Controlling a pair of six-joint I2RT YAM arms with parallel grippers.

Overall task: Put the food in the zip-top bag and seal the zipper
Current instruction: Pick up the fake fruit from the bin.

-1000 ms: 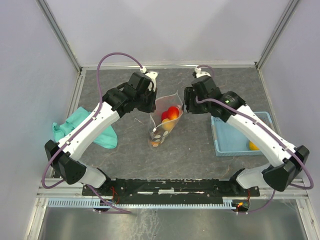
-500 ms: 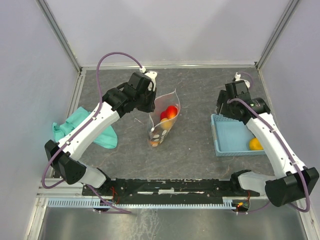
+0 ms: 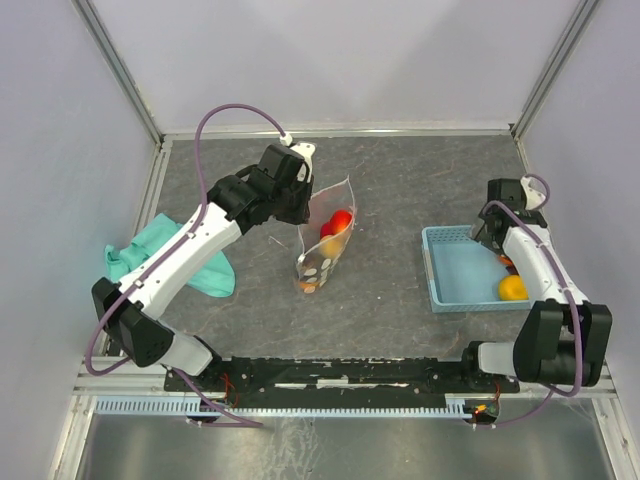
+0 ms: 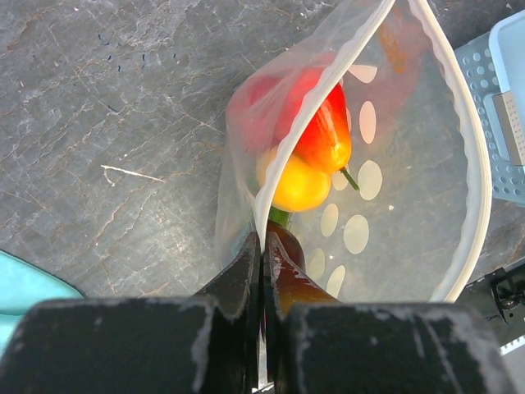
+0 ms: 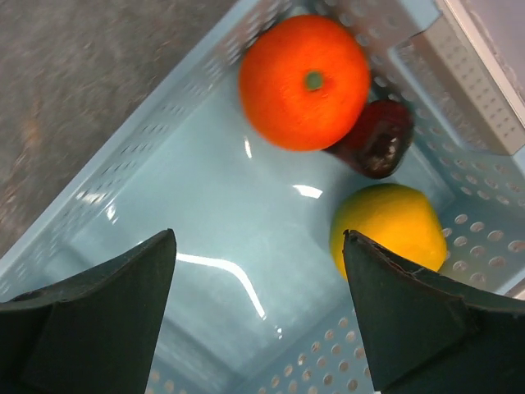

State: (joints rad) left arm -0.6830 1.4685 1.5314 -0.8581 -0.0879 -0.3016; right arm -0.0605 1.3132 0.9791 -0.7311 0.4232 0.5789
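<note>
The zip-top bag (image 3: 322, 250) stands upright mid-table with its mouth open; its whitish zipper (image 4: 474, 176) curves round the rim. Inside lie a red fruit (image 4: 321, 125) and a yellow one (image 4: 299, 185). My left gripper (image 4: 262, 240) is shut on the bag's near rim, and it shows at the bag's left edge in the top view (image 3: 303, 218). My right gripper (image 5: 258, 238) is open and empty over the blue basket (image 5: 205, 222). In the basket lie an orange (image 5: 305, 80), a dark purple fruit (image 5: 379, 139) and a yellow fruit (image 5: 385, 230).
A teal cloth (image 3: 165, 258) lies at the left under my left arm. The blue basket (image 3: 455, 275) sits at the right by the metal frame rail. Grey walls close in the back and both sides.
My right gripper has swung from the bag's mouth to the right and now hangs over the basket. My left gripper has kept its hold on the bag rim.
</note>
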